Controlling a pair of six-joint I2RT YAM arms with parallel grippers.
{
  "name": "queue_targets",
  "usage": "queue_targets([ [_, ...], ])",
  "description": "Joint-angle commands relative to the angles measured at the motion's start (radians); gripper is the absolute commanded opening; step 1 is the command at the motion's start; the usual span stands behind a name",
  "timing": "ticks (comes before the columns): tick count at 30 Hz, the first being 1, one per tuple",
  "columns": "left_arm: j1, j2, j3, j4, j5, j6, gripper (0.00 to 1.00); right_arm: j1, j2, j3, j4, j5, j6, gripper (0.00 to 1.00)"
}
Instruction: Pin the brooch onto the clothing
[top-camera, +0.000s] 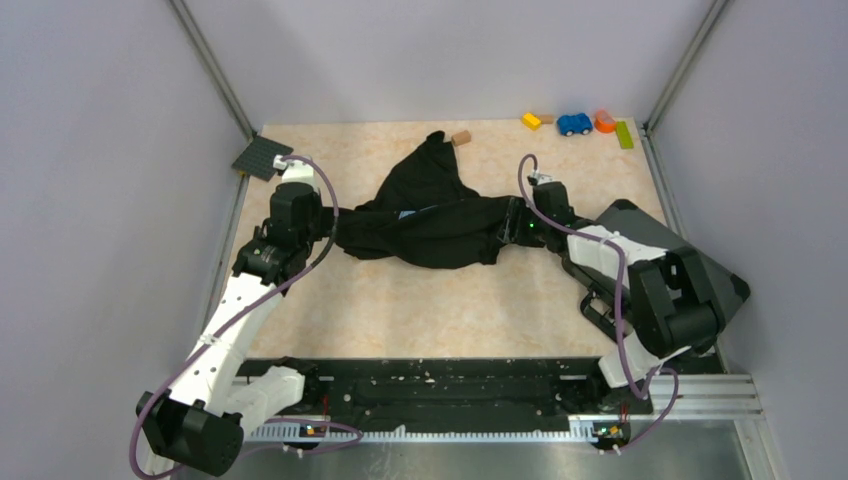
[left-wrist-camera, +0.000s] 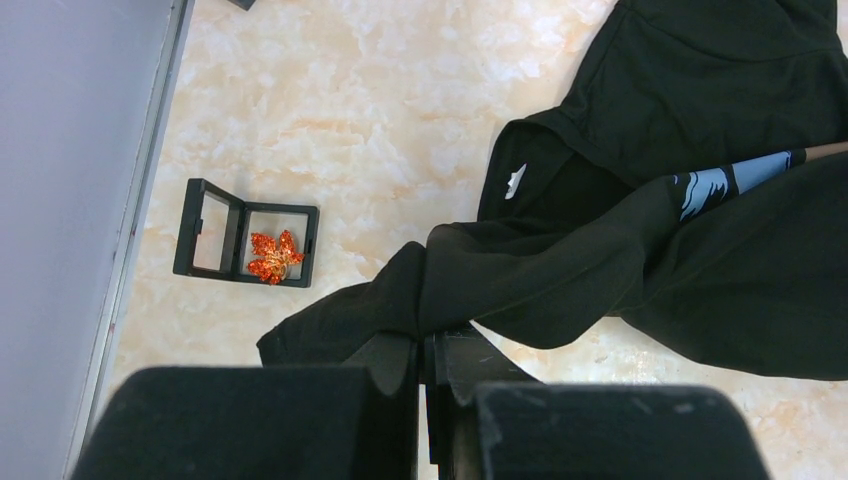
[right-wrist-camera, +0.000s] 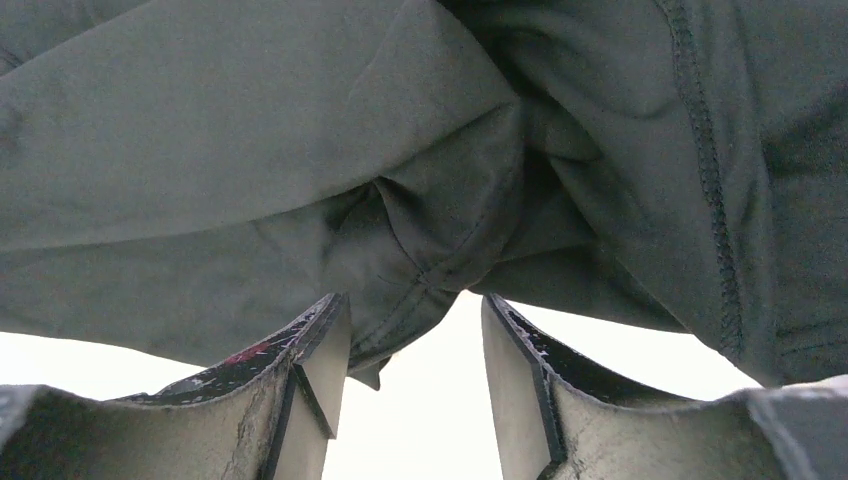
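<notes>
Black fabric fills the middle of the top view: the T-shirt (top-camera: 430, 215) lies bunched into a rope on the tabletop (top-camera: 400, 310), strung between the left gripper (top-camera: 335, 232) and the right gripper (top-camera: 505, 230). It looks like the garment is being spread so its chest faces up. That calls for an even outward pull kept low.

In the left wrist view, the left gripper (left-wrist-camera: 425, 345) is clamped tight on a fold of the T-shirt (left-wrist-camera: 700, 260). The brooch (left-wrist-camera: 274, 256) sits ahead and to this gripper's left, inside its small black-framed box (left-wrist-camera: 205, 232), just clear of the cloth. Any drag should go away from that box.

In the right wrist view, the right gripper (right-wrist-camera: 415, 320) has its jaws apart. A fold of T-shirt (right-wrist-camera: 300, 130) hangs between them, with daylight beside one finger. It should close firmly before pulling.
</notes>
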Motion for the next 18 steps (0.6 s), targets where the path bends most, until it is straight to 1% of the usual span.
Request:
queue_targets([
  [1, 0.006, 0.002, 0.003, 0.05, 0.004, 0.01, 0.0, -0.006, 0.016, 0.004, 0.066, -0.017, 0.017, 0.52],
  [10, 0.006, 0.002, 0.003, 0.05, 0.0, 0.012, 0.0, -0.006, 0.052, 0.017, 0.064, -0.006, 0.008, 0.51],
  [17, 0.006, 0.002, 0.005, 0.05, 0.003, 0.012, 0.0, -0.007, 0.029, 0.015, 0.069, -0.008, 0.005, 0.39],
  [18, 0.006, 0.002, 0.005, 0.048, 0.004, 0.012, 0.0, -0.007, 0.029, 0.017, 0.068, -0.005, 0.001, 0.38],
])
